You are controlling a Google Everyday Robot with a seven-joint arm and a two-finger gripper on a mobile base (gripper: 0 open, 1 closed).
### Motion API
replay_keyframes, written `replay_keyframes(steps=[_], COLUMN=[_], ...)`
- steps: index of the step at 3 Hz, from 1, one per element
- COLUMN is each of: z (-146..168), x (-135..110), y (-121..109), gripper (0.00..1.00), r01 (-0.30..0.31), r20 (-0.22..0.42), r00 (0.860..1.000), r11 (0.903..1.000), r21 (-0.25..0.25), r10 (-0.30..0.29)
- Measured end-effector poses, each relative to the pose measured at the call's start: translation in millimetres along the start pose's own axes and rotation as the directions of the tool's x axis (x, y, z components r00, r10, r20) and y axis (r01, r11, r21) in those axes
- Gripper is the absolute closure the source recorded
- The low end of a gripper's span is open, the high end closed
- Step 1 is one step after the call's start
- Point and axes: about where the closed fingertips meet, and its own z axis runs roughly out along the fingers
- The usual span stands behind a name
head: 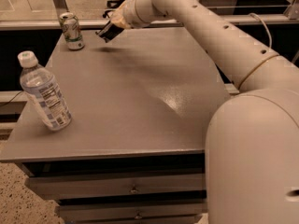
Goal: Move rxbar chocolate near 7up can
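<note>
Holds the small, flat, black-wrapped rxbar chocolate (103, 33) in the two-finger gripper (106, 31) at the end of the long white arm (210, 36) — fingers (112, 26) closed on the bar. Hangs just above the far end of the flat grey surface (140, 101), just right of the small upright pale green and white 7up can (72, 31) — near, not touching. At the near left, well apart from both, an upright clear plastic water bottle (44, 93) with a white cap.
</note>
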Motion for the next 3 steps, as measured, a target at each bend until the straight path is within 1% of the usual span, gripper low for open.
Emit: replay_keyframes(steps=[1,2,3], z=[26.7,53.0,59.3], x=[-3.9,-9.1,-11.7], y=[24.0,50.2,61.0], gripper=[1.00,1.00,0.98], r01=[0.001,-0.039,-0.088], r20=[0.012,0.037,0.050], r00=[1.000,0.998,0.994], r11=[0.9995,0.9908,0.9732], r21=[-0.032,-0.130,-0.212], r10=[0.000,0.044,0.101])
